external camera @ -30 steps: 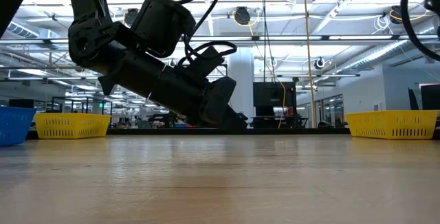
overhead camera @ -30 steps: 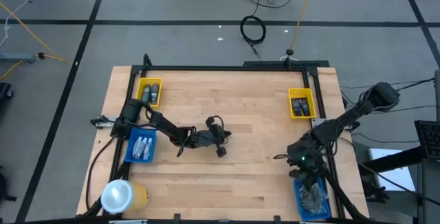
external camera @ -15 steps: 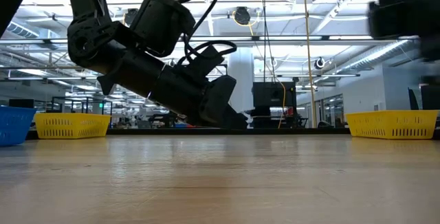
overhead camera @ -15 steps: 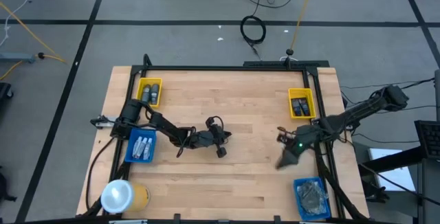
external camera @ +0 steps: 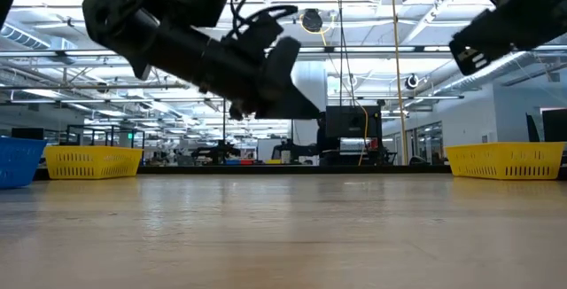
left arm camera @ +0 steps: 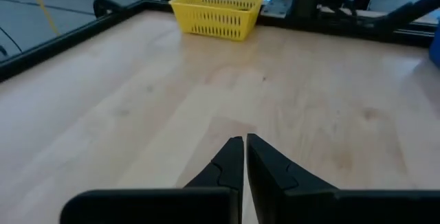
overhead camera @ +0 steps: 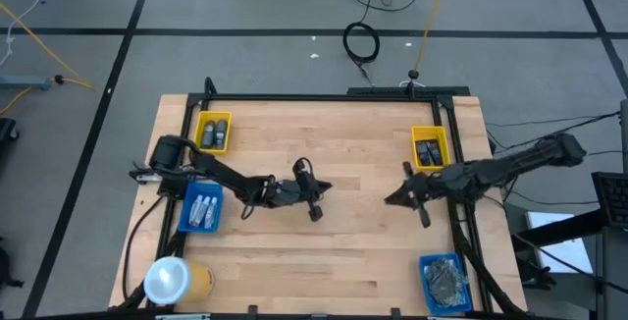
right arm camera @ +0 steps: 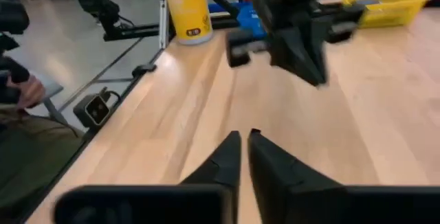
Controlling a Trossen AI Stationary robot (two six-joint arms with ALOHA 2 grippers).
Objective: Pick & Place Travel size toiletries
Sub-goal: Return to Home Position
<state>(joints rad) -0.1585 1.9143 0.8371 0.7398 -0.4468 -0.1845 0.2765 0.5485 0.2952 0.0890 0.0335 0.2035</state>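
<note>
Left gripper (left arm camera: 245, 141) hung over striped wood-plank table (overhead camera: 353, 251), left of middle; tapered matte black fingers pinched together, holding nothing. Right gripper (right arm camera: 244, 136) same deal, right of middle. Dark oblong bottles (overhead camera: 428, 151) sat in slotted yellow basket (overhead camera: 431, 130), pale tubes (overhead camera: 203, 208) in blue basket (overhead camera: 202, 230).

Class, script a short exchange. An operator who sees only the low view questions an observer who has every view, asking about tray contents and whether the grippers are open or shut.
Operator: From table height I can't see into any tray. What's in the left blue one?
Observer: The left blue tray holds pale tubes.
Operator: Both arms hang above the table here. Are the grippers open or shut?
Observer: The left gripper and the right gripper are both shut, holding nothing.
</note>
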